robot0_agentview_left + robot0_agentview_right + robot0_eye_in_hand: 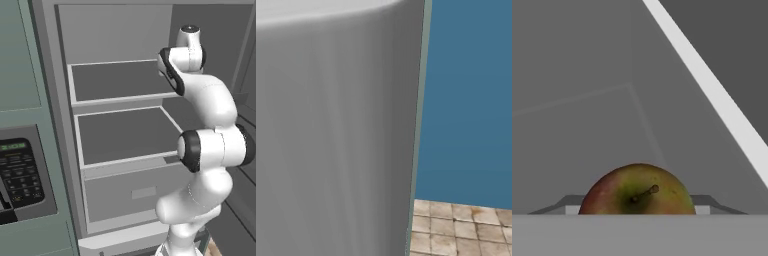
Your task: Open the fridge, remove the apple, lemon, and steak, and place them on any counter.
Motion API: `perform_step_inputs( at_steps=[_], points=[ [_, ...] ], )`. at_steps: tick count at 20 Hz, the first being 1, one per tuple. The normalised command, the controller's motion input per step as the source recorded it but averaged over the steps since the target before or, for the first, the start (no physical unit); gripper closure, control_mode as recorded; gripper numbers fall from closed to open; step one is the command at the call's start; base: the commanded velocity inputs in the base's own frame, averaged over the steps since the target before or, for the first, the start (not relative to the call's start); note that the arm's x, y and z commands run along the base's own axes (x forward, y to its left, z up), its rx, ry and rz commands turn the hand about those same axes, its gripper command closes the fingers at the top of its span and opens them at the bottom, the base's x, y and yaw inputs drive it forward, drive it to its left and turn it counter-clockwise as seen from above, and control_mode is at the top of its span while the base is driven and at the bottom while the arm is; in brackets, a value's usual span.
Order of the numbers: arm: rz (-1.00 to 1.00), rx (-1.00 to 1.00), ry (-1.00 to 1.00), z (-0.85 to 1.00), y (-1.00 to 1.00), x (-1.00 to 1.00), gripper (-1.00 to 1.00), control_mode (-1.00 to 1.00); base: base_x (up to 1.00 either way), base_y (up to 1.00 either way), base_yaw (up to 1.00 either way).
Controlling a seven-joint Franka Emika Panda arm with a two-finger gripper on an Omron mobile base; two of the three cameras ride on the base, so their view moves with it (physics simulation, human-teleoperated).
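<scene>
Left base view, left edge: grey-green cabinet (pixel 30 60) with a dark microwave panel (pixel 20 172) at lower left. Centre: fridge (pixel 60 125) open, grey shelves (pixel 125 135) one above the other, drawer (pixel 135 192) below them. Right of centre: white arm (pixel 210 145) rises from the bottom edge and bends into the fridge at upper right; the hand itself is hidden behind the arm.

Right base view: the left two thirds is a big light-grey fridge surface, very close. Blue wall (pixel 471 100) on the right, tiled floor (pixel 461 230) at lower right.

Hand view: apple (pixel 637 192) at bottom centre, red-green, stem towards the camera, grey fridge interior behind it. A dark fingertip (pixel 567 204) touches its left side, another its right side, so the gripper (pixel 637 207) is pinching the apple. Pale shelf edge (pixel 712 90) runs diagonally across the upper right.
</scene>
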Motion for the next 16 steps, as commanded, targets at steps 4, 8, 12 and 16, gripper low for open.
perform_step_inputs(
  at_steps=[4, 8, 12, 16],
  points=[
    [0.02, 0.04, -0.06, 0.00, 0.14, -1.00, 1.00, -1.00, 0.00, 0.00, 0.00],
    [0.00, 0.03, 0.00, 0.21, 0.21, -1.00, 1.00, -1.00, 0.00, 0.00, 0.00],
    [0.00, 0.00, 0.00, 0.28, 0.36, -1.00, 1.00, -1.00, 0.00, 0.00, 0.00],
    [-0.02, 0.01, 0.00, 0.32, 0.36, -0.97, 1.00, -1.00, 0.00, 0.00, 0.00]
  ],
)
